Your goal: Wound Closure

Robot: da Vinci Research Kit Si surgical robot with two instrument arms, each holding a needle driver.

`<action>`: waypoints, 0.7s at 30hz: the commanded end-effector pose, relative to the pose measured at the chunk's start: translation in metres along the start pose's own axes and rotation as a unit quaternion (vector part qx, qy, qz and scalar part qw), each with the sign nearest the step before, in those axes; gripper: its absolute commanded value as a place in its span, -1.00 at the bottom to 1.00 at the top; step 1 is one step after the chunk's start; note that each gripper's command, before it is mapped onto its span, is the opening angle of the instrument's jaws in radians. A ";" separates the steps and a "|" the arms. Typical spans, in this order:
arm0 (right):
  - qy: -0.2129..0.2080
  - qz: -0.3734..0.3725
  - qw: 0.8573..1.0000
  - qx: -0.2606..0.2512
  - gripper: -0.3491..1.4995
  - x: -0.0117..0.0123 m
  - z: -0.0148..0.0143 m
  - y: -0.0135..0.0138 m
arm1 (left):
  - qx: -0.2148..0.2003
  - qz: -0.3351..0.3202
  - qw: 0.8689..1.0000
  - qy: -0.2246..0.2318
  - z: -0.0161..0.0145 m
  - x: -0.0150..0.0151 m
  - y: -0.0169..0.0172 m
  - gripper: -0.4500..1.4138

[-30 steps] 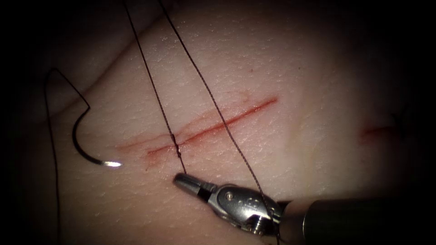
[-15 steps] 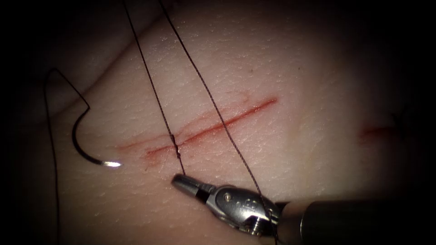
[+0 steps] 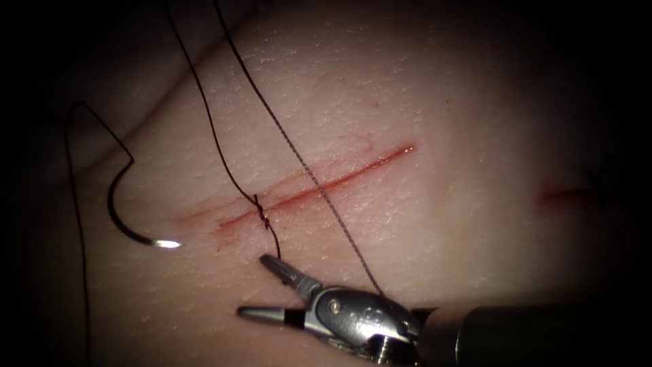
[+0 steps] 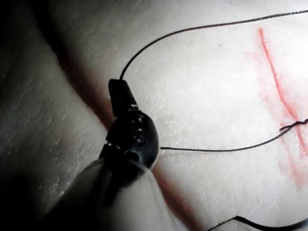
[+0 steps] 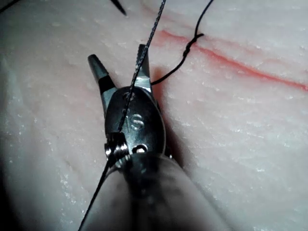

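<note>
So the right tool (image 3: 261, 285) has let go: its jaws are now spread, holding nothing, beside the short thread tail (image 3: 273, 239) below the knot (image 3: 261, 212) on the cut (image 3: 319, 187). The left tool (image 4: 120, 94) looks pressed together on the thread (image 4: 192, 30). The needle (image 3: 125, 217) lies loose on the tissue (image 3: 441, 109), left of the cut. Best keep both strands slack so the knot isn't dragged.

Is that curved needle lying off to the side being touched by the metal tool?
Apart. In the endoscope view the needle lies free on the tissue left of the cut, with bare tissue between it and the right tool.
</note>
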 end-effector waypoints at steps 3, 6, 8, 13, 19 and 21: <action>0.003 0.002 1.000 0.018 0.89 0.0004 0.0003 -0.0011 | -0.030 -0.007 0.999 0.038 -0.0002 0.0010 0.0024 -1.00; -0.008 0.004 0.999 0.036 0.86 0.0009 0.0002 -0.0011 | -0.058 -0.013 0.995 0.074 -0.0011 0.0025 0.0045 -1.00; -0.014 0.003 0.999 0.043 0.86 0.0011 0.0002 -0.0008 | -0.074 -0.014 0.993 0.094 -0.0017 0.0034 0.0058 -1.00; -0.035 -0.008 0.998 0.057 0.84 0.0015 0.0003 0.0008 | -0.124 -0.014 0.982 0.139 -0.0034 0.0063 0.0100 -1.00; -0.047 -0.020 0.997 0.062 0.80 0.0019 0.0006 0.0039 | -0.161 -0.009 0.979 0.128 -0.0052 0.0093 0.0143 -1.00; -0.048 -0.024 0.996 0.066 0.73 0.0021 0.0008 0.0048 | -0.166 -0.006 0.980 0.113 -0.0056 0.0100 0.0154 -1.00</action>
